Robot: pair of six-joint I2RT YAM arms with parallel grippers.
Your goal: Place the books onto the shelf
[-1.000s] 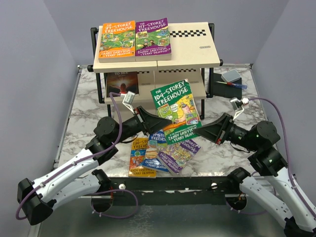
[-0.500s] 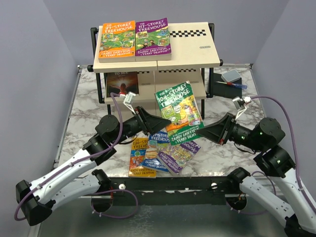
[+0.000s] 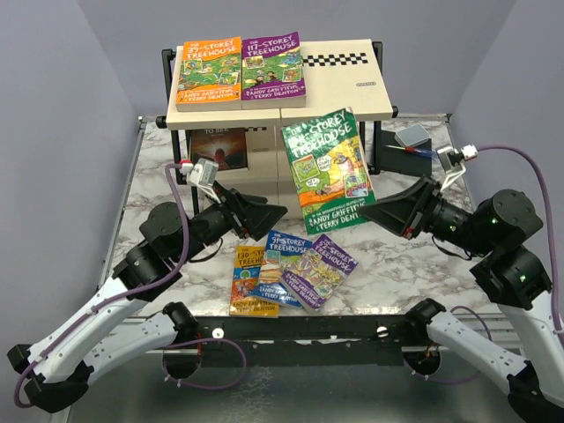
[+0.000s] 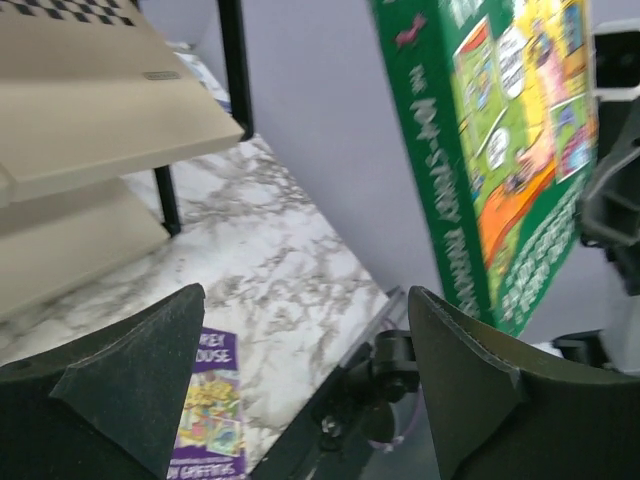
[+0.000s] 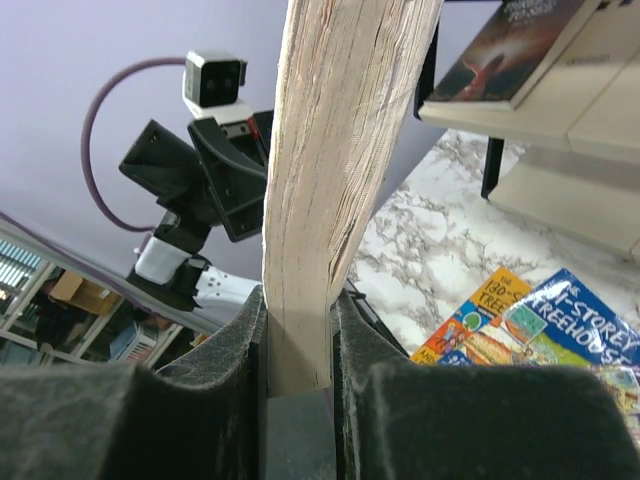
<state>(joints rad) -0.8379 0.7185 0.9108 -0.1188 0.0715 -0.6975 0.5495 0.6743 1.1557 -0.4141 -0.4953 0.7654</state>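
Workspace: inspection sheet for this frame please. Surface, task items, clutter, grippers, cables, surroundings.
Surface: marbled table; three books overlap near its front edge.
Job's things: shelf; orange book and purple book lie flat on its top tier; dark book on the middle tier; green book held up in front of the shelf.
Clutter: dark box with grey top, right of the shelf.
Grippers: left gripper open, empty; right gripper shut on the green book's edge.
Cables: purple cables loop off both wrists.
Surroundings: plain walls; shelves and boxes seen beyond.
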